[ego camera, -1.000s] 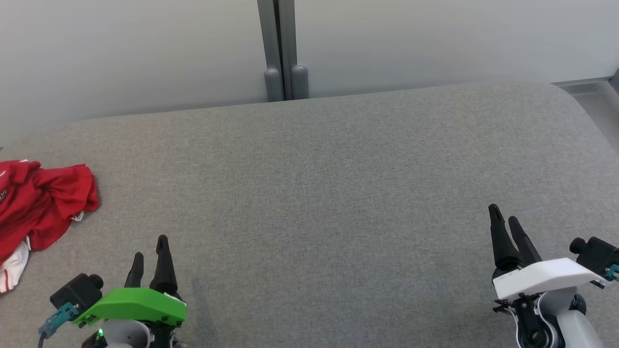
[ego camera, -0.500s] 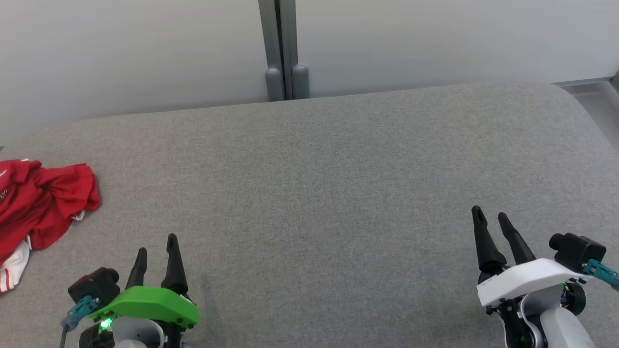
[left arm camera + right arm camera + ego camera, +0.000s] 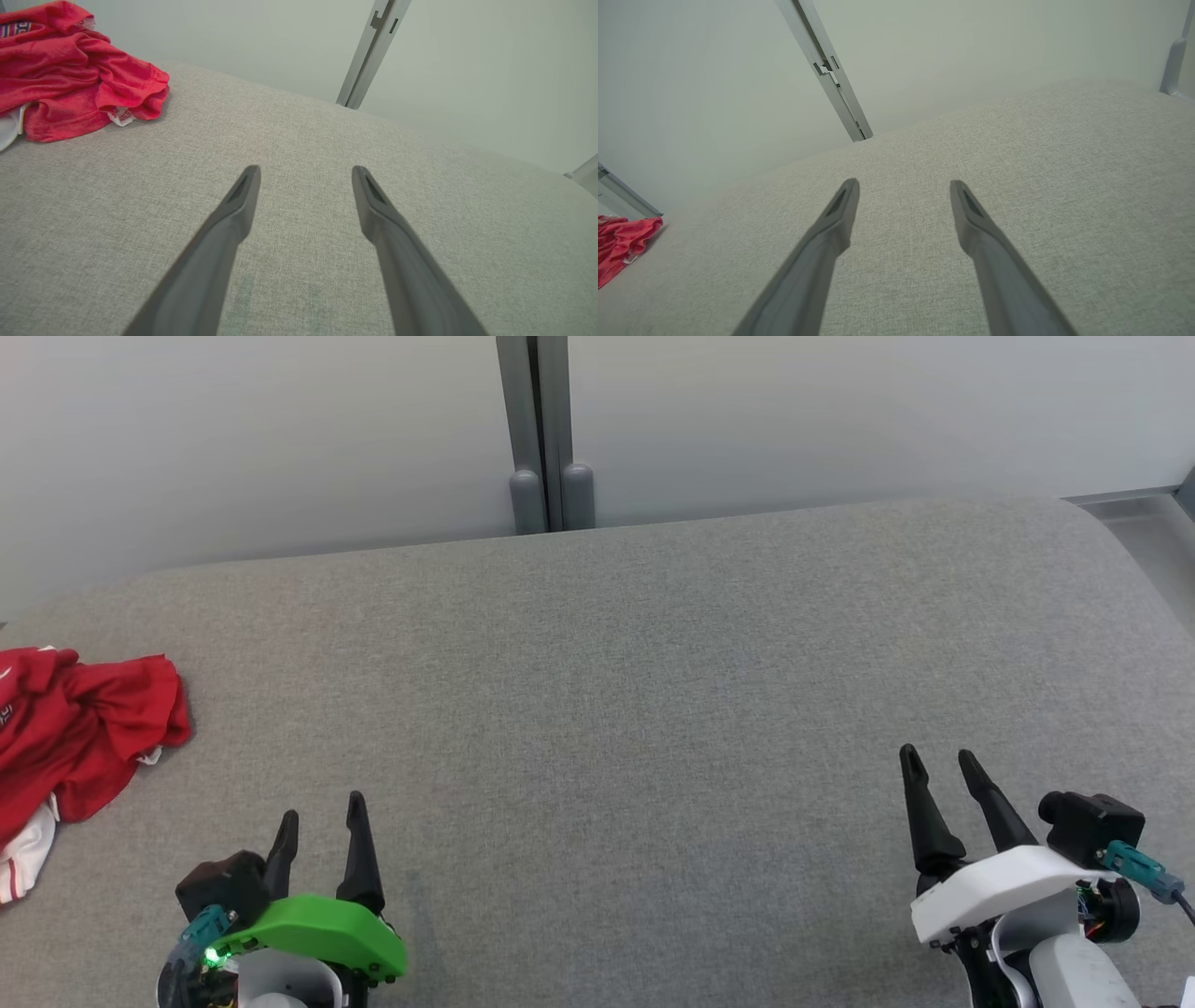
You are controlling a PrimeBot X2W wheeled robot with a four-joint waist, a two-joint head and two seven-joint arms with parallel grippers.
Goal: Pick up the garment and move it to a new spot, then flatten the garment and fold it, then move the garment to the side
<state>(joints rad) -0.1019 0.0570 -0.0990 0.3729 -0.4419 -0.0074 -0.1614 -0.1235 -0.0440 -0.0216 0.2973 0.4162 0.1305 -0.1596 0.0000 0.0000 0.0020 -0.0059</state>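
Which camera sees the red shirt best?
The left wrist view: the red shirt lies close, with its wrinkles, hem and some lettering clear. The head view has it cut off at the left edge. The right wrist view has a small piece at the lower left.

Left gripper, two long dark fingers under a green plastic wrist cover: shifted inward over the last second, toward the middle of the grey fabric surface. The wrist has turned. The fingertips now stand almost side by side with more gap showing, where one sat clearly behind the other. Its black boxy wrist camera has swung in close against the fingers.

Right gripper, dark fingers under a white plastic wrist cover: also moved inward and slightly lower in the head view, tips nearly level now. Its black camera followed. The teal cable plug has come in from the frame edge.
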